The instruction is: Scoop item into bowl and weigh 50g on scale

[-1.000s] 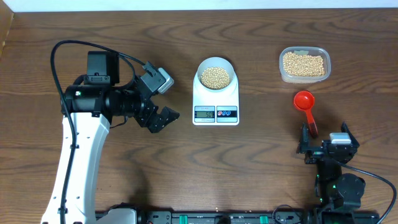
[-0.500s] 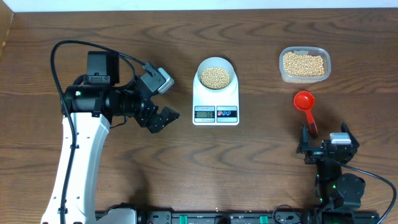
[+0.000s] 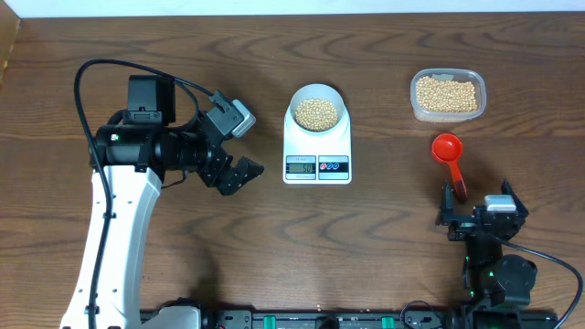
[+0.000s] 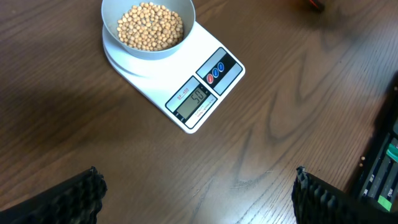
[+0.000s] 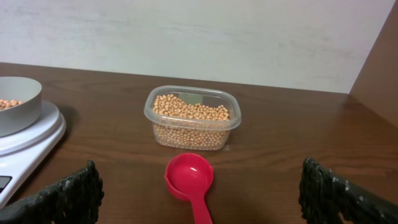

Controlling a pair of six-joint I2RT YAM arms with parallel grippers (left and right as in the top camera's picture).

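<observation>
The white bowl [image 3: 317, 111] [image 4: 148, 28] stands on the scale [image 3: 317, 153] [image 4: 186, 87] and holds tan beans [image 4: 149, 25]. The scale's display [image 4: 198, 97] reads 50. My left gripper [image 3: 239, 157] [image 4: 199, 202] hovers left of the scale, open and empty, over bare wood. A clear tub [image 3: 447, 94] [image 5: 193, 118] holds more beans. The red scoop [image 3: 447, 148] [image 5: 189, 177] lies empty on the table below the tub. Its handle points toward my right gripper [image 3: 479, 199] [image 5: 202, 202], which is open and empty above the table.
The wooden table [image 3: 384, 228] runs to a pale wall [image 5: 199, 37] at the back. The left arm's white link [image 3: 114, 238] and black cable [image 3: 91, 82] take up the left side. Black equipment [image 4: 382, 168] sits along the front edge.
</observation>
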